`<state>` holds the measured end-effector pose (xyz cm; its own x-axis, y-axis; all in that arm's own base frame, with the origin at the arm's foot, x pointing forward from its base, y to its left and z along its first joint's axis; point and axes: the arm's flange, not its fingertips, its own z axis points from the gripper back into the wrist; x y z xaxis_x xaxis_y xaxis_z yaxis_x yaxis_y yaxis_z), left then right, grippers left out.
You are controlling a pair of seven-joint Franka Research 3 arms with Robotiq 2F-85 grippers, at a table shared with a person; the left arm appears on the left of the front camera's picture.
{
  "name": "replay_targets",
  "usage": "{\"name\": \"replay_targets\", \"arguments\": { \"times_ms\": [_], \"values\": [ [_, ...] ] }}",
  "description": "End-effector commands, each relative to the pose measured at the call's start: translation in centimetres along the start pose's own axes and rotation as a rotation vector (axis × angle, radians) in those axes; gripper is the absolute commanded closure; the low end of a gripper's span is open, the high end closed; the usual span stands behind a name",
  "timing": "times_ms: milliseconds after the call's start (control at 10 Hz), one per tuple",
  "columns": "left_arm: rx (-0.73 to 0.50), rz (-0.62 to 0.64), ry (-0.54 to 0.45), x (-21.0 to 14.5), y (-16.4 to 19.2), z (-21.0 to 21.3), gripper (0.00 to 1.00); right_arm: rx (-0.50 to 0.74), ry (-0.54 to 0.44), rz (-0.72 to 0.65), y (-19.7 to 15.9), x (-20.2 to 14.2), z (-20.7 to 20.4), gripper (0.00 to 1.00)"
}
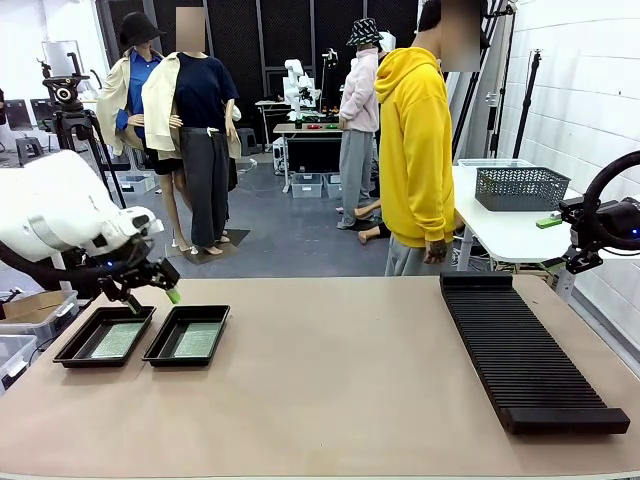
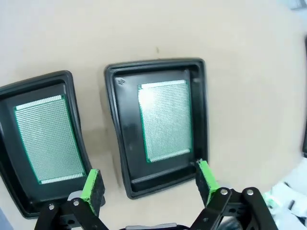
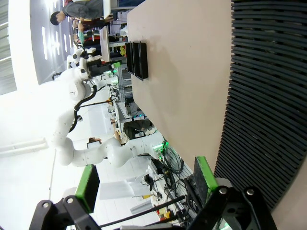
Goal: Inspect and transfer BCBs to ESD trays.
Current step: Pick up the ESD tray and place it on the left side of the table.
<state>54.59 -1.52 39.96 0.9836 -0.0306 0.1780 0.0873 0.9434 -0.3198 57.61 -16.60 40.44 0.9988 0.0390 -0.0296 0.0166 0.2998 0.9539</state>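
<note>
Two glossy black ESD trays stand side by side at the table's far left, the left tray [image 1: 66, 350] and the right tray [image 1: 158, 345]. Each holds one flat green BCB [image 1: 118, 340] [image 1: 197, 340]. My left gripper [image 1: 155, 296] hovers open just above the trays' far edge, holding nothing. From the left wrist, both trays [image 2: 114, 124] [image 2: 76, 120] lie below with their BCBs [image 2: 165, 120] [image 2: 47, 139], and the left gripper [image 2: 148, 182] stands wide open over the nearer rim. My right gripper [image 3: 146, 182] is open and empty beside the rack.
A long black ribbed rack [image 1: 525, 345] [image 3: 268, 96] lies on the table's right side. My right arm [image 1: 605, 222] hangs at the right edge. A person in a yellow hoodie [image 1: 415, 150] stands at the far side. A grey mesh basket [image 1: 520, 187] sits on a white table behind.
</note>
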Motion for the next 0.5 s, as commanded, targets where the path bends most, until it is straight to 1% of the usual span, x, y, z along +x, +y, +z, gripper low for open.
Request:
{"name": "replay_targets", "arguments": {
  "times_ms": [0, 200, 300, 400],
  "values": [
    [-0.133, 0.013, -0.001, -0.1, 3.2, 4.1, 0.00, -0.004, -0.008, 0.006, 0.0, -0.1, -0.2, 0.00],
    [-0.333, 0.047, -0.014, 0.7, 6.6, 7.9, 0.00, -0.004, -0.008, 0.006, 0.0, -0.1, -0.2, 0.00],
    [-0.426, 0.078, -0.043, 0.9, 8.8, 10.0, 0.00, -0.004, -0.008, 0.006, 0.0, -0.1, -0.2, 0.00],
    [-0.482, 0.095, -0.053, 0.9, 10.4, 11.2, 0.00, -0.004, -0.008, 0.006, 0.0, -0.1, -0.2, 0.00]
  ]
}}
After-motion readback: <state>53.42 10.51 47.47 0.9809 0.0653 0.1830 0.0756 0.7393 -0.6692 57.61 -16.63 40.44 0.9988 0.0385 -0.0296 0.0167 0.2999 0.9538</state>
